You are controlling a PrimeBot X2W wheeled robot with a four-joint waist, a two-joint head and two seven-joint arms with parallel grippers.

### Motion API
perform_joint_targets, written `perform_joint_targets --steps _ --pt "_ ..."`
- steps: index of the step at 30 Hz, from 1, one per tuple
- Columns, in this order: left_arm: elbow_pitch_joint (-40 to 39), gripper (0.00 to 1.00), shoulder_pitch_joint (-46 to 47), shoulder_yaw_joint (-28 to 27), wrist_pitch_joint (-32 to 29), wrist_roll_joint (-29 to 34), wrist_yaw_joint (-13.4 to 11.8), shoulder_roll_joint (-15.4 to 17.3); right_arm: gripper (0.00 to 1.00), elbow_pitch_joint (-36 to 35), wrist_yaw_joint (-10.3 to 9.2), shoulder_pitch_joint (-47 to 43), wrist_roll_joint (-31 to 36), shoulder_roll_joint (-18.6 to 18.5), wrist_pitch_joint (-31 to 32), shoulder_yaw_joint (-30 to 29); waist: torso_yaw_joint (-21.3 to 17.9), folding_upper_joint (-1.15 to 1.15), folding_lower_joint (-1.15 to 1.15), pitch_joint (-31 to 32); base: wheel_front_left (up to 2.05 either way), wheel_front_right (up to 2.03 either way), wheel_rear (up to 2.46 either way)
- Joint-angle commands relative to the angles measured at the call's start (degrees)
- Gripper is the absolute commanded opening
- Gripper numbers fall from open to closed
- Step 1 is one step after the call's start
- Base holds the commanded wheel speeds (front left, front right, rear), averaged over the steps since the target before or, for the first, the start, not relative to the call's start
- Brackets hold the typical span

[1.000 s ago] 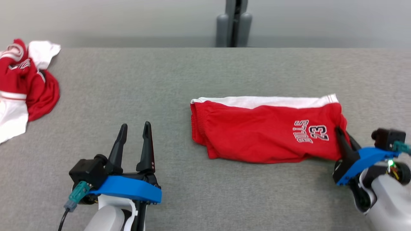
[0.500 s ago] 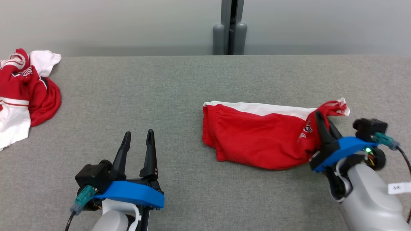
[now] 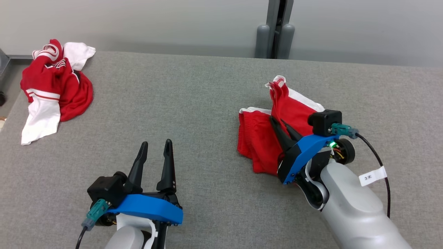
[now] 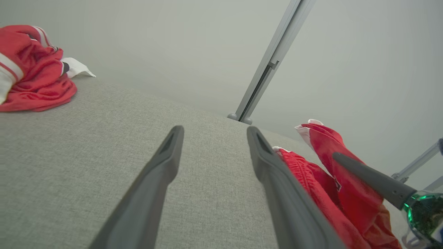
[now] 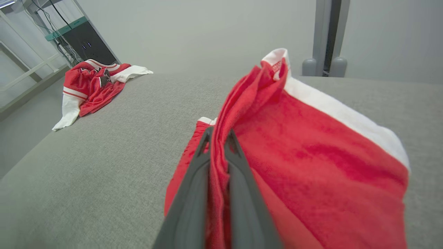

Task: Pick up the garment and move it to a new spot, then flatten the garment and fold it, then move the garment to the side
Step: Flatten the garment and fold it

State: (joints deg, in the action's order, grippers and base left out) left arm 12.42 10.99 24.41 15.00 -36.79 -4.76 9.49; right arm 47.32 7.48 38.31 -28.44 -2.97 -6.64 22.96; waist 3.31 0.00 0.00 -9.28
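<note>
Garment (image 3: 258,145) right end swung leftward, raised tip pointing away; right gripper (image 3: 277,120) pinching it (left gripper (image 3: 156,142) spread)

Our head camera looks forward and down over the grey tabletop (image 3: 193,103) from its near edge. Our left wrist camera sits low, facing the far edge. Our right wrist camera sits close against the red shorts (image 5: 311,155). All three share the shorts, the clothing heap (image 3: 55,83) at the far left corner and the grey post (image 3: 263,41).
</note>
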Motion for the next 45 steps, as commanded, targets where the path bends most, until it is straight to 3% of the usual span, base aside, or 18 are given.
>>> perform_joint_targets --steps 1,7,8,9,10,11,12,18,23,31,36,37,38,40,41,42,45 --pt "0.2 1.00 0.6 -0.7 0.3 0.4 0.3 -0.1 0.00 0.1 0.02 0.7 -1.9 0.1 0.0 2.2 0.6 0.00 0.00 -0.3 0.00 0.00 0.00" --pt "0.6 1.00 -0.2 -1.2 0.3 0.9 0.7 -0.6 0.00 1.2 0.02 1.1 -4.7 0.1 0.7 8.7 0.8 0.00 0.00 -0.3 0.00 0.00 0.00" --pt "0.7 1.00 -0.2 -1.2 0.3 1.1 0.8 -0.7 0.10 1.3 0.02 1.3 -4.9 0.1 0.7 9.9 0.7 0.00 0.00 -0.3 0.00 0.00 0.00" --pt "0.8 1.00 -0.3 -1.2 0.3 1.1 0.9 -0.8 0.36 1.1 0.02 1.3 -5.2 0.1 0.4 11.0 0.5 0.00 0.00 -0.2 0.00 0.00 0.00" --pt "0.9 1.00 -0.3 -1.1 0.3 1.2 1.1 -0.9 0.87 0.7 0.02 1.1 -5.6 0.1 -0.1 12.0 0.4 0.00 0.00 -0.2 0.00 0.00 0.00" --pt "0.9 1.00 -0.3 -1.1 0.3 1.2 1.1 -0.9 0.87 0.7 0.02 1.1 -5.6 0.1 -0.1 12.0 0.4 0.00 0.00 -0.2 0.00 0.00 0.00" --pt "1.0 1.00 -0.3 -1.0 0.3 1.2 1.2 -0.9 1.00 0.3 0.02 0.9 -6.2 0.1 -0.4 13.0 0.2 0.00 0.00 -0.1 0.00 0.00 0.00" --pt "1.5 1.00 -0.7 -0.7 0.3 1.5 1.3 -1.3 1.00 -1.2 0.02 -0.5 -8.0 0.1 -3.2 17.1 -0.9 0.00 0.00 0.4 0.00 0.00 0.00" --pt "1.5 1.00 -1.0 -0.9 0.3 1.7 1.3 -1.4 1.00 -2.0 0.02 -0.9 -7.2 0.0 -6.2 16.4 -1.9 0.00 0.00 0.5 0.00 0.00 0.00" --pt "1.3 1.00 -1.3 -1.1 0.3 1.8 1.3 -1.3 1.00 -4.5 0.02 -1.7 -2.9 -2.0 -8.5 6.8 -2.7 0.00 0.00 0.5 0.00 0.00 0.00" --pt "1.3 1.00 -1.0 -0.8 0.3 1.9 1.2 -1.2 1.00 -2.1 0.02 -2.3 3.3 -3.1 -8.6 1.1 -2.5 0.00 0.00 0.2 0.00 0.00 0.00" --pt "1.3 1.00 -0.9 -0.8 0.3 1.9 1.2 -1.2 0.58 -1.4 0.02 -2.5 3.8 -2.6 -8.5 0.4 -2.4 0.00 0.00 0.1 0.00 0.00 0.00" --pt "1.4 1.00 -0.7 -0.8 0.3 1.8 1.2 -1.2 0.40 -0.8 0.02 -2.5 4.4 -2.2 -8.1 0.2 -2.3 0.00 0.00 0.0 0.00 0.00 0.00" --pt "1.4 1.00 -0.4 -0.9 0.3 1.8 1.2 -1.1 0.20 0.2 0.02 -2.3 5.5 -1.7 -7.6 0.5 -2.1 0.00 0.00 -0.4 0.00 0.00 0.00" --pt "1.4 1.00 -0.3 -1.1 0.3 1.7 1.1 -1.2 0.05 0.7 0.02 -2.3 5.9 -1.5 -7.2 0.8 -2.0 0.00 0.00 -0.5 0.00 0.00 0.00" --pt "1.4 1.00 -0.2 -1.3 0.3 1.7 1.0 -1.1 0.00 1.1 0.02 -2.2 6.2 -1.2 -7.1 1.2 -1.9 0.00 0.00 -0.7 0.00 0.00 0.00" --pt "1.3 1.00 0.0 -2.0 0.3 1.7 1.0 -0.8 0.00 2.1 0.02 -1.9 6.6 -0.6 -6.6 2.6 -1.6 0.00 0.00 -1.1 0.00 0.00 0.00"
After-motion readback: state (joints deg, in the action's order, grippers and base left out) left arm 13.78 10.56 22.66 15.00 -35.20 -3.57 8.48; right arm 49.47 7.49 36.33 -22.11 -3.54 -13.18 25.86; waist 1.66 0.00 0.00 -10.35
